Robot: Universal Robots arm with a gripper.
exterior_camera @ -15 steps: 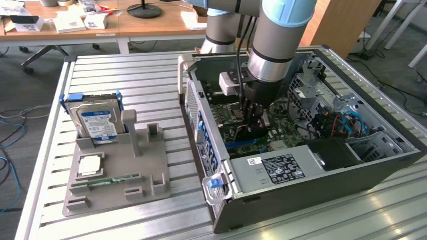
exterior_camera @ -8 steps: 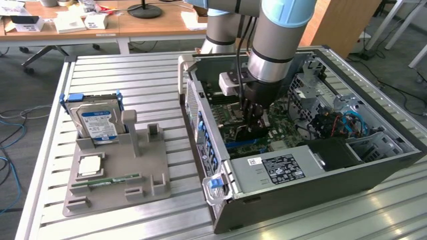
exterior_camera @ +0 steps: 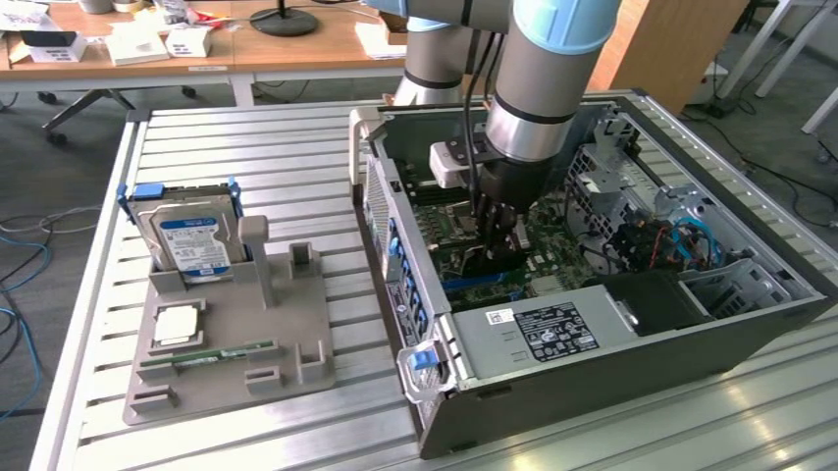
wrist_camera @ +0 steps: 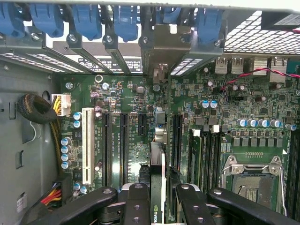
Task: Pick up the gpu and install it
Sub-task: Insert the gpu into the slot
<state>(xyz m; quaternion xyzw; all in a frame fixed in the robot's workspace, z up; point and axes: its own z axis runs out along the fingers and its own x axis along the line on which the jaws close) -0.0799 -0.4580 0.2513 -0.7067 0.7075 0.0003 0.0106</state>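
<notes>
The pincer (exterior_camera: 497, 245) pinches the gpu (wrist_camera: 157, 164) edge-on between its two fingers, low inside the open computer case (exterior_camera: 733, 324) at the centre of the exterior view. The card stands upright over the motherboard (wrist_camera: 131, 93), close to the expansion slots. Pickup looks done; whether the card is seated cannot be told.

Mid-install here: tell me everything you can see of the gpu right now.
The gpu shows edge-on: a thin dark card with a small logo on its near edge and silvery metal parts toward its far end. It stands on edge, pinched from both sides by the black fingers, inside the open computer case, over the green motherboard among its long expansion slots. Whether its lower edge sits in a slot cannot be told.
</notes>
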